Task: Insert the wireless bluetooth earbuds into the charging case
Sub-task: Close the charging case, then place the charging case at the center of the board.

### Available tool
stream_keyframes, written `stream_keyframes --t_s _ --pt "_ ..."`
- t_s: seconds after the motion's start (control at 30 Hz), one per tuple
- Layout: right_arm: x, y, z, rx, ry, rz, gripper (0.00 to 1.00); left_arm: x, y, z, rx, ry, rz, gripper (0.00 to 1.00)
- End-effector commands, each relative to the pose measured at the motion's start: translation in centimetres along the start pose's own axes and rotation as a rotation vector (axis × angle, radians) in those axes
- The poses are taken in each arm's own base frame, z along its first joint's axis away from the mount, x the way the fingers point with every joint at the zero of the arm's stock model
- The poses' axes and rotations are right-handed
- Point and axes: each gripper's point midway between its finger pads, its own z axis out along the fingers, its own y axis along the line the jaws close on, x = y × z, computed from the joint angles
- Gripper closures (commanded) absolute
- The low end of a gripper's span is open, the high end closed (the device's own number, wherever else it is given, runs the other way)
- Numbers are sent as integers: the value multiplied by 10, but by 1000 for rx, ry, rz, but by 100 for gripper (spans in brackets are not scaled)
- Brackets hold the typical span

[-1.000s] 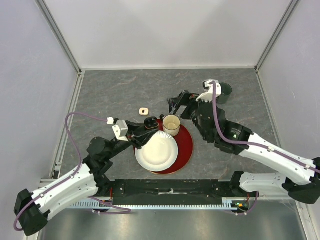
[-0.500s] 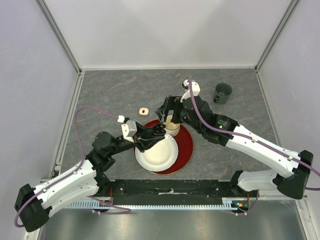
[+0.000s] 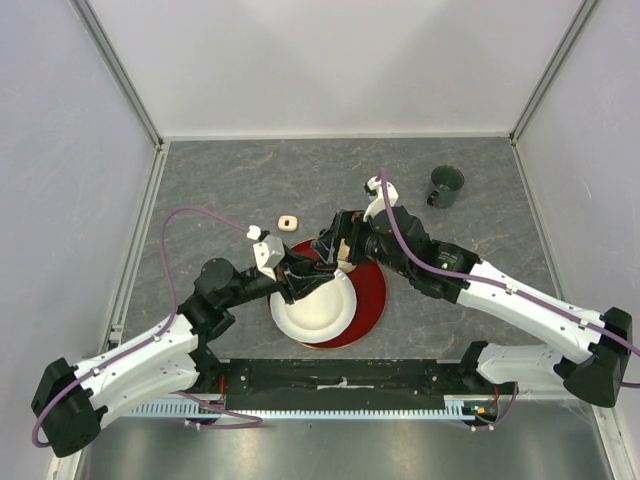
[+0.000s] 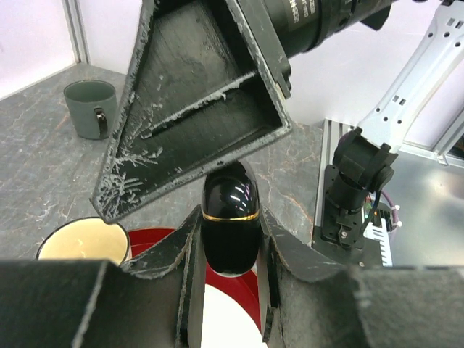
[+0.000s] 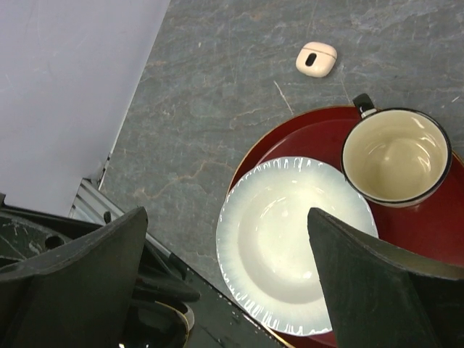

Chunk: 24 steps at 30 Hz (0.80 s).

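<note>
The charging case, a glossy black egg with a gold band, stands upright between the fingers of my left gripper, which is shut on it above the plates. In the top view that left gripper sits at the white plate's far rim. Close beside it is my right gripper, wide open. One of its fingers fills the left wrist view just above the case. In the right wrist view the right gripper is empty and looks down on the plates. No earbuds show in any view.
A white plate lies on a red plate with a cream cup at its far side. A small cream rounded case lies on the table left of the cup. A dark green mug stands at the back right.
My right arm has swung left from beside the green mug to over the cup, beside the left gripper. The left gripper has carried the black case a little to the right.
</note>
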Motion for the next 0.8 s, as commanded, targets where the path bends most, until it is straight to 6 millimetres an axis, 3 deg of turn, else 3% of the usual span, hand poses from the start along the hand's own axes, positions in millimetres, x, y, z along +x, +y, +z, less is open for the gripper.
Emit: stream_keyframes --t_s 0.0,0.17,0.3,0.5,0.63,0.67,0.73,0.77 --pt "6 3 -8 -33 14 4 2 -42 2 7 -25 -116 20 98" --pt "3 0 -6 -17 0 4 2 -45 11 7 -79 -115 8 98" --pt "-8 -19 -8 82 -86 72 2 -39 25 5 -163 -63 -21 98" --pt "-42 -49 -42 188 -297 142 2 -36 56 -9 -360 16 -33 98" --pt "-51 -64 -60 229 -368 135 2 -38 74 -15 -396 59 -118 98" --pt "-50 -67 -62 237 -370 131 2 -38 90 -23 -440 57 -172 98" --pt "-51 -70 -68 241 -380 132 2 -30 97 -27 -408 89 -248 98" --pt "-49 -71 -68 246 -377 132 2 -31 115 -39 -461 72 -307 98"
